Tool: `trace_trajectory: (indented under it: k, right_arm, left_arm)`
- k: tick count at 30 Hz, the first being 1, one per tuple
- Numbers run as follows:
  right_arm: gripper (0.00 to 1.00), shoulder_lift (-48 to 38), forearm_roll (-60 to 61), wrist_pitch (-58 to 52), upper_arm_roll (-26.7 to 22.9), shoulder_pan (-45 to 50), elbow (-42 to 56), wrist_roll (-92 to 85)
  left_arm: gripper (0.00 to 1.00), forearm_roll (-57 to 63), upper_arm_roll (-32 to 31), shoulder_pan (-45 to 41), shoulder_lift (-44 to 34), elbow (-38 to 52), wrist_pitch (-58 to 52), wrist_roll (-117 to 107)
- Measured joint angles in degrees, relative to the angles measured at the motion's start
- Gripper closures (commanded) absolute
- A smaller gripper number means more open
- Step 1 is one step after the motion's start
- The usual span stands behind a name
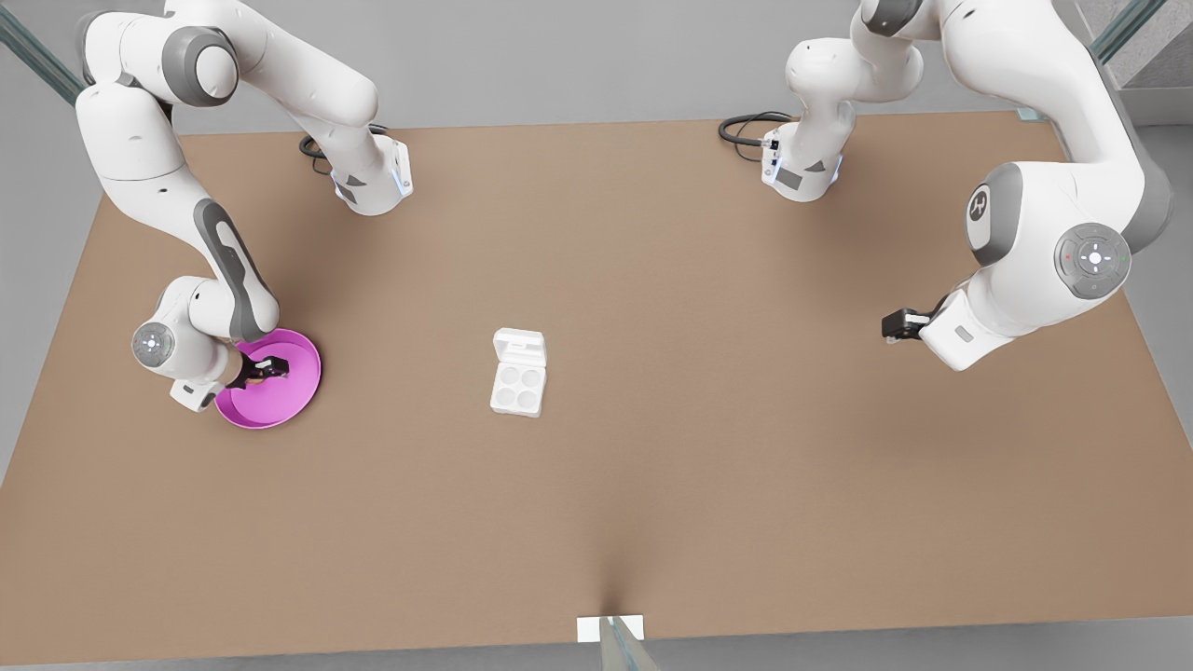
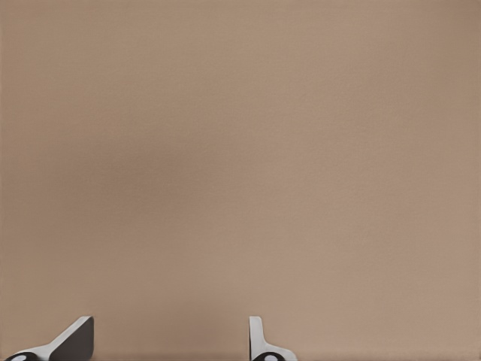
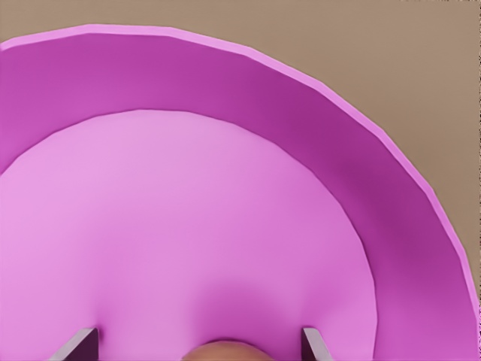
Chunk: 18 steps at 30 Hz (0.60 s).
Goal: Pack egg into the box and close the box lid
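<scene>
Egg (image 3: 223, 350) in pink dish (image 3: 316, 128) between released right claw (image 1: 267, 367): light, smooth, fragile, so pinch gently mid-belly; left claw (image 1: 897, 324) waits released, far right.

No readable text or labels appear anywhere.
</scene>
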Motion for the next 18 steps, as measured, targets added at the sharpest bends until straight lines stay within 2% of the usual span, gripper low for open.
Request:
trace_trajectory:
  k: [8, 12, 13, 18]
  right_arm:
    - [0.00, 0.0, 0.0, 0.1, 0.0, -0.2, 0.0, -0.1]
    - [0.19, 0.0, 0.2, 0.1, 0.0, -0.2, 0.0, -0.3]
    - [0.28, 0.0, 0.3, 0.1, 0.0, -0.1, 0.1, -0.4]
    - [0.29, 0.0, 0.4, 0.1, 0.0, 0.0, 0.1, -0.9]
  left_arm:
    - [0.00, 0.0, 0.0, -0.2, 0.0, 0.0, -0.1, 0.0]
    - [0.00, 0.0, 0.0, -0.2, 0.0, 0.0, -0.1, 0.0]
    - [0.00, 0.0, 0.0, -0.2, 0.0, 0.0, -0.1, 0.0]
    - [0.00, 0.0, 0.0, -0.6, 0.0, 0.0, -0.1, 0.0]
